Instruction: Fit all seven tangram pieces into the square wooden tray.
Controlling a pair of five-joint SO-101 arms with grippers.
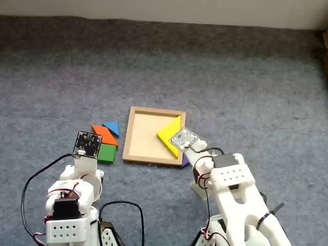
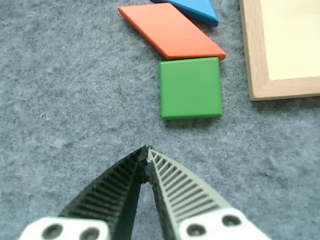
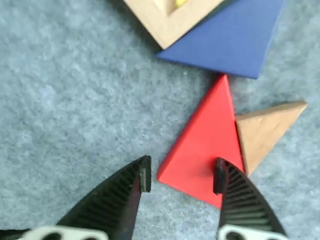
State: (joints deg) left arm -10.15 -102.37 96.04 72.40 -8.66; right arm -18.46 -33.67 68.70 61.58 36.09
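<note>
Right claw [image 3: 181, 174] hangs released in its wrist view. One finger sits just off the near corner of the red triangle [image 3: 205, 140] and the other over its near edge (contact I cannot judge). The piece lies straight ahead, its apex pointing away toward the dark blue triangle [image 3: 235, 40] at the tray [image 3: 167, 25] corner. A wood-coloured triangle [image 3: 262, 131] touches its side.

In the left wrist view, the left claw [image 2: 147, 152] is clenched on nothing. The green square [image 2: 191, 88] lies just ahead, with the orange parallelogram [image 2: 171, 31] and the blue triangle [image 2: 192, 7] beyond it, all outside the tray.

From the high view, the yellow triangle [image 1: 171, 134] lies inside the tray, on the right arm's side. By my judgement that arm is nearer the red piece. Grey carpet [image 1: 230, 77] covers the table, and a pale wall [image 1: 205, 7] runs behind it.
</note>
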